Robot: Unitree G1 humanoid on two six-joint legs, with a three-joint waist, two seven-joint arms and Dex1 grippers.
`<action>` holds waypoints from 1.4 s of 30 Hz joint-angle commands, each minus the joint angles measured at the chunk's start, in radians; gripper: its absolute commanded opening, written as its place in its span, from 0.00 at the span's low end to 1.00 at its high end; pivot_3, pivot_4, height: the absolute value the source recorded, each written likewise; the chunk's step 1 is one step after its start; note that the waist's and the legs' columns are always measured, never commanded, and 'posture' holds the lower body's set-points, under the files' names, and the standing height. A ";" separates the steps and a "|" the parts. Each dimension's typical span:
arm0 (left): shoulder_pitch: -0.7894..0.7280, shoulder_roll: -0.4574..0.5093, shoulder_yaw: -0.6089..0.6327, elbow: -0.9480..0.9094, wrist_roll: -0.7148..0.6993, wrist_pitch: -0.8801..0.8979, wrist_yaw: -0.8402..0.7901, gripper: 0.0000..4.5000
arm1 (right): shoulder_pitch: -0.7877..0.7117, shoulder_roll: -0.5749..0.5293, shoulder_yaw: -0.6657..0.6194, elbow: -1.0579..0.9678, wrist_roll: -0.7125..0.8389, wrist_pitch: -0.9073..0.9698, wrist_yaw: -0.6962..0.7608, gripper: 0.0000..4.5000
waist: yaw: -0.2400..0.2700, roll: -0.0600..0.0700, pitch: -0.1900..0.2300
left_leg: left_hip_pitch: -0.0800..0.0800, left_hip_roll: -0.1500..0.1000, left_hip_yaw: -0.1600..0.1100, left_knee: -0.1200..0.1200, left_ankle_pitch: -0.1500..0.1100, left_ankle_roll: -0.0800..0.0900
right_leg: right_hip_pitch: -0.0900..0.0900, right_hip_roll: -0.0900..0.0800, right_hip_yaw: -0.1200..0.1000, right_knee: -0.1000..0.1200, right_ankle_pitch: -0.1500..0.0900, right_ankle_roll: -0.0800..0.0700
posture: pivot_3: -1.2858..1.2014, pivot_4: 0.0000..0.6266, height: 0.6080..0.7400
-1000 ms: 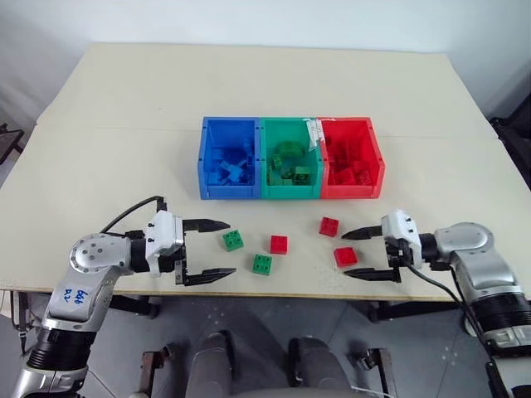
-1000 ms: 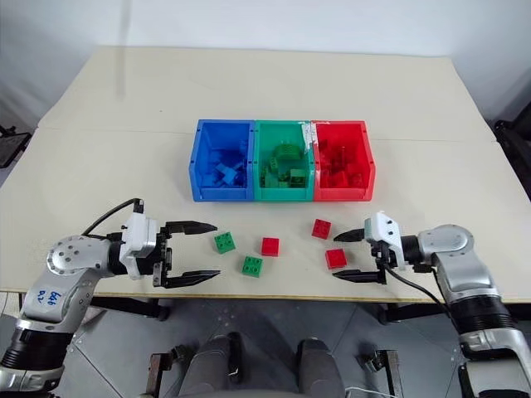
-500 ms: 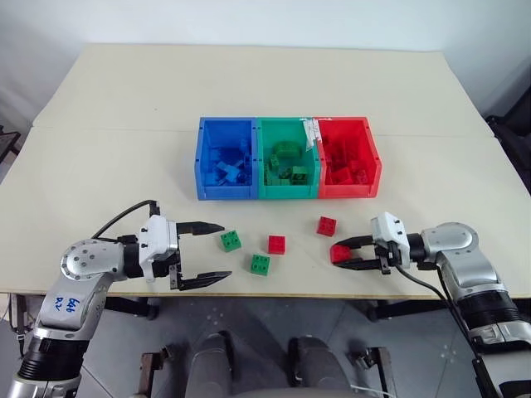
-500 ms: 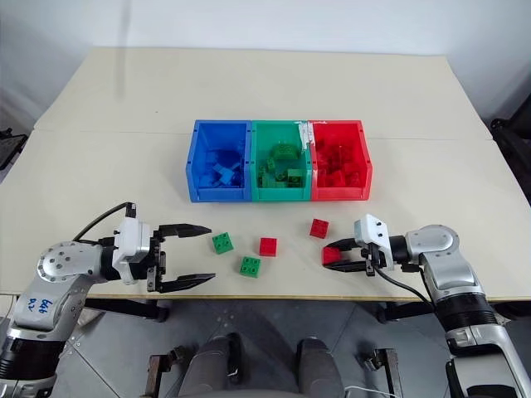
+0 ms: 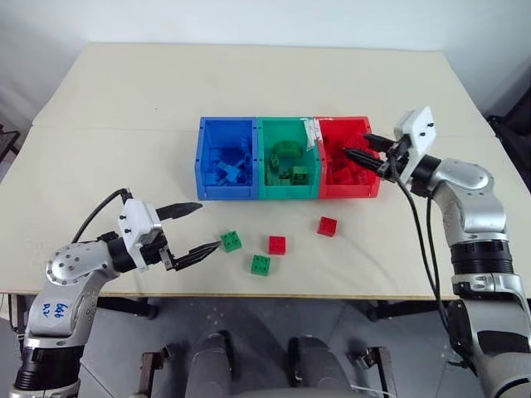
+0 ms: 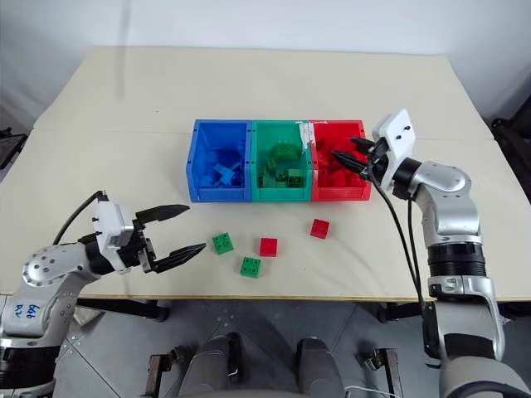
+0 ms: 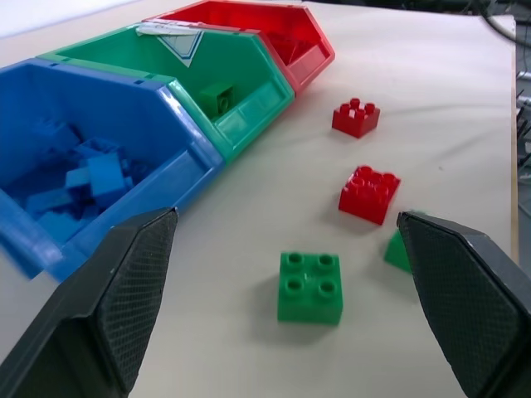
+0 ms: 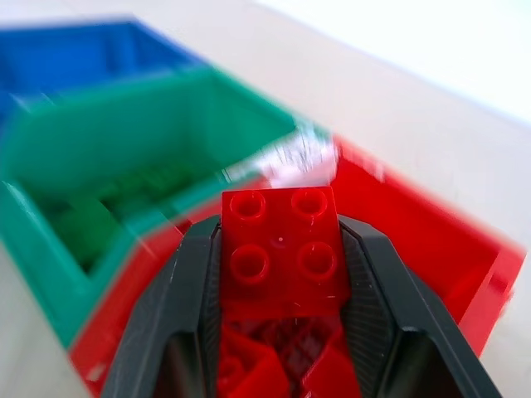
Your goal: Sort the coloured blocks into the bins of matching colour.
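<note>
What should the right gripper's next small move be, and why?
Probably open and drop. The right gripper is shut on a small red studded plastic brick, held over the red open-top plastic bin that already holds red bricks, so releasing there looks like a matching sort.

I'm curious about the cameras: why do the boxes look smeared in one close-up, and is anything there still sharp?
Right wrist view: the bins are streaked and soft, while the red block between the right gripper fingers is crisp. Left wrist view: bins and loose blocks sharp. Head views: even light, soft shadows.
</note>
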 commanded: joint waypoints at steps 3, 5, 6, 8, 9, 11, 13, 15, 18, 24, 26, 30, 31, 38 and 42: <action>-0.034 -0.008 -0.022 -0.074 -0.031 0.034 0.017 1.00 | -0.055 0.012 -0.006 0.041 -0.016 0.007 -0.011 0.56 | 0.001 0.000 0.000 | -0.002 0.001 0.006 0.000 0.000 0.000 | -0.006 -0.001 0.001 0.004 0.000 0.001 | 0.52 0.24 1.00; -0.035 -0.007 -0.025 -0.079 -0.029 0.038 0.018 1.00 | -0.037 0.007 -0.013 0.018 -0.012 0.000 -0.004 0.70 | 0.001 0.000 0.000 | -0.002 0.002 0.008 0.001 0.000 0.000 | -0.009 -0.001 0.001 0.007 0.000 0.001 | 0.52 0.24 1.00; -0.039 -0.007 -0.027 -0.076 -0.028 0.038 0.018 1.00 | -0.023 0.000 -0.019 0.002 -0.005 0.009 0.003 0.78 | 0.001 0.000 0.000 | -0.002 0.002 0.010 0.001 0.000 0.000 | -0.011 -0.001 0.002 0.007 0.000 0.001 | 0.52 0.24 1.00; -0.048 -0.003 -0.033 -0.065 -0.022 0.032 0.012 1.00 | 0.020 -0.020 -0.035 -0.050 0.018 0.020 0.031 0.93 | 0.001 0.000 0.000 | -0.002 0.003 0.011 0.001 0.000 0.000 | -0.011 0.000 0.002 0.007 0.000 0.002 | 0.52 0.24 1.00; -0.054 -0.003 -0.038 -0.058 -0.021 0.030 0.007 1.00 | 0.055 -0.037 -0.049 -0.093 0.038 0.036 0.053 0.99 | 0.002 0.000 0.000 | -0.002 0.003 0.011 0.001 0.000 0.000 | -0.011 0.000 0.002 0.007 0.000 0.002 | 0.52 0.24 1.00; -0.063 -0.002 -0.048 -0.043 -0.018 0.024 -0.005 1.00 | 0.110 -0.064 -0.068 -0.163 0.064 0.059 0.072 0.99 | 0.006 0.000 0.000 | -0.002 0.003 0.011 0.001 0.000 0.000 | -0.011 -0.001 0.003 0.007 0.000 0.002 | 0.52 0.24 1.00; -0.078 -0.003 -0.068 -0.024 -0.007 0.011 -0.025 1.00 | 0.183 -0.099 -0.094 -0.246 0.096 0.068 0.110 0.99 | 0.007 0.000 0.000 | -0.002 0.003 0.012 0.002 0.000 0.000 | -0.011 -0.001 0.004 0.007 0.000 0.002 | 0.52 0.24 1.00; -0.102 -0.003 -0.100 0.004 0.015 -0.014 -0.056 1.00 | 0.296 -0.143 -0.139 -0.344 0.133 0.056 0.154 0.99 | 0.010 0.000 0.000 | -0.002 0.002 0.012 0.002 0.000 0.000 | -0.011 -0.001 0.004 0.007 0.000 0.002 | 0.52 0.24 1.00; -0.161 -0.012 -0.173 0.082 0.059 -0.076 -0.122 1.00 | 0.575 -0.190 -0.288 -0.519 0.239 0.007 0.264 0.99 | 0.026 0.000 0.000 | -0.002 0.002 0.011 0.001 -0.001 0.000 | -0.010 0.000 0.005 0.005 0.000 0.002 | 0.52 0.24 1.00; -0.239 -0.031 -0.243 0.206 0.095 -0.135 -0.197 1.00 | 0.912 -0.205 -0.478 -0.598 0.280 -0.085 0.333 0.99 | 0.024 -0.001 0.000 | 0.000 0.002 0.014 0.003 -0.002 0.001 | -0.009 0.001 0.008 0.005 0.000 0.003 | 0.52 0.24 1.00; -0.253 -0.034 -0.249 0.227 0.094 -0.140 -0.213 1.00 | 0.978 -0.220 -0.496 -0.566 0.247 -0.144 0.363 0.99 | 0.020 -0.001 0.000 | 0.001 0.002 0.014 0.004 -0.003 0.002 | -0.008 0.001 0.008 0.005 0.000 0.003 | 0.52 0.24 1.00; -0.253 -0.025 -0.232 0.235 0.075 -0.132 -0.237 1.00 | 0.989 -0.223 -0.480 -0.516 0.244 -0.196 0.380 0.99 | 0.000 -0.001 0.000 | 0.002 0.001 0.013 0.004 -0.003 0.002 | -0.007 0.001 0.009 0.005 0.000 0.003 | 0.52 0.24 1.00; -0.246 -0.019 -0.221 0.229 0.070 -0.128 -0.237 1.00 | 0.969 -0.221 -0.459 -0.508 0.245 -0.200 0.383 0.99 | -0.002 -0.001 0.000 | 0.002 0.002 0.013 0.004 -0.003 0.002 | -0.007 0.001 0.009 0.005 0.000 0.003 | 0.52 0.24 1.00; -0.134 0.032 -0.090 0.180 0.043 -0.129 -0.187 1.00 | 0.752 -0.242 -0.216 -0.552 0.259 0.035 0.359 0.99 | -0.020 -0.001 0.000 | 0.002 0.002 0.012 0.004 -0.002 0.002 | -0.008 0.001 0.009 0.007 0.000 0.003 | 0.52 0.24 1.00; -0.041 0.063 0.020 0.146 0.042 -0.129 -0.129 1.00 | 0.612 -0.205 -0.084 -0.520 0.217 0.057 0.364 0.99 | -0.019 -0.001 0.000 | 0.002 0.002 0.013 0.004 -0.002 0.002 | -0.009 0.000 0.009 0.008 0.000 0.003 | 0.52 0.24 1.00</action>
